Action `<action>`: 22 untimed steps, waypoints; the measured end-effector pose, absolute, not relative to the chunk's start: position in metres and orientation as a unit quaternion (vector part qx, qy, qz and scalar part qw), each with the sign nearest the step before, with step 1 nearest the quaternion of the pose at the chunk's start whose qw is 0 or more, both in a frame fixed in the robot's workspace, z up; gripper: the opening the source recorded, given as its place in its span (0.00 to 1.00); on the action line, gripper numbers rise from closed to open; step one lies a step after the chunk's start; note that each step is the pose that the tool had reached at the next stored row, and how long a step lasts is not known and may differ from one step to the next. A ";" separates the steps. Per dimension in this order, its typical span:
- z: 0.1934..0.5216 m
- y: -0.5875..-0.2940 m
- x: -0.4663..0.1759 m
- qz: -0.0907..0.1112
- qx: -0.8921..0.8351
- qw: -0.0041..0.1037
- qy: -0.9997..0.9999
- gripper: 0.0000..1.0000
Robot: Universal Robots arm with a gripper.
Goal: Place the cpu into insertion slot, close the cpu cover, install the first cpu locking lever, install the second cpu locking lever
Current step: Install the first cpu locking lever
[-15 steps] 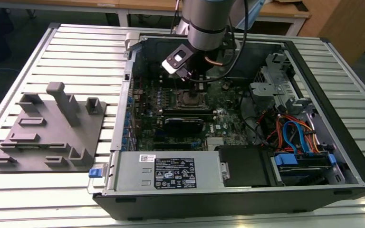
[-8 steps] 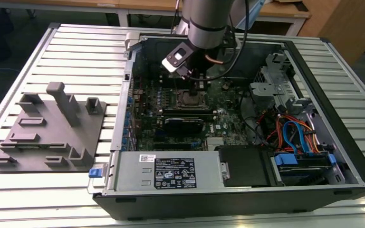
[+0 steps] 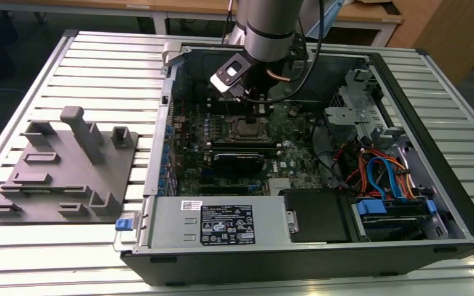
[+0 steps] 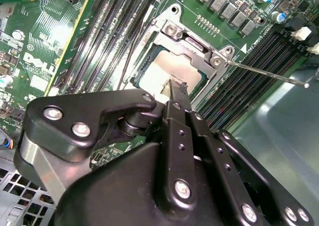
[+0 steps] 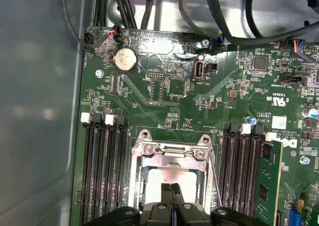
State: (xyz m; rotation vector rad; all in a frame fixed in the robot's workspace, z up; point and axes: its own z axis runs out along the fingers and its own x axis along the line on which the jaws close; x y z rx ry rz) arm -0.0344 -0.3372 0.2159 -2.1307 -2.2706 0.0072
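Observation:
The cpu lies flat in the socket, its pale metal top showing through the window of the cpu cover. The silver cover frame lies down around it. My gripper is shut, with its thin black fingertips pressed together just above the chip's edge and nothing between them. In the first wrist view the gripper sits over the cpu's near side. One thin locking lever sticks out free past the socket. Another lever runs along the opposite side. The exterior view has the gripper above the socket.
The open computer case lies on a slatted table. Black memory slots flank the socket. A green card stands beside it. Cables and the power supply fill the near end. A grey fixture block sits at the exterior view's left.

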 end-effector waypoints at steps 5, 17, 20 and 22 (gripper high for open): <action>0.216 -0.337 -0.034 0.002 -0.684 0.014 -0.729 0.10; 0.227 -0.337 -0.034 0.002 -0.684 0.014 -0.729 0.10; 0.231 -0.337 -0.034 0.002 -0.684 0.014 -0.729 0.10; 0.233 -0.337 -0.034 0.002 -0.684 0.014 -0.729 0.10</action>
